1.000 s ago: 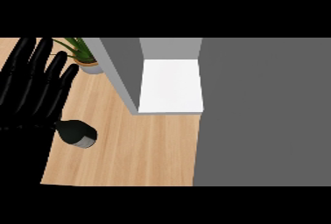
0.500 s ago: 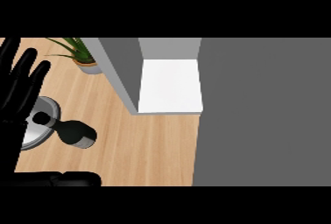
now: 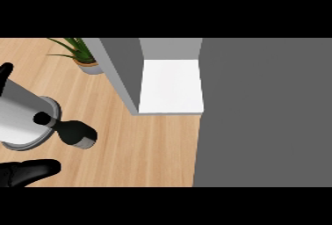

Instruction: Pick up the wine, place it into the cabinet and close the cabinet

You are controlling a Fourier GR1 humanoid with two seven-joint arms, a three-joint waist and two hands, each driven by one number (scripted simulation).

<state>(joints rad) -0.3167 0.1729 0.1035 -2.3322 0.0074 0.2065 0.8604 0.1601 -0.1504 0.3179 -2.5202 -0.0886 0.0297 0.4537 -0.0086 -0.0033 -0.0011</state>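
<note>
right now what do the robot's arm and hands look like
Black finger parts show at the left edge and bottom left. No cables or markings visible.

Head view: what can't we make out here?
- left hand: nearly all cut off by the left edge, so open or shut is unreadable.
- wine: seen from above, beside the grey-white cylinder. Nothing holds it.
- black shape, lower left: cut off by the edge, so it can't be identified.
- cabinet: only one white shelf shows, and the top edge cuts off the rest.
</note>
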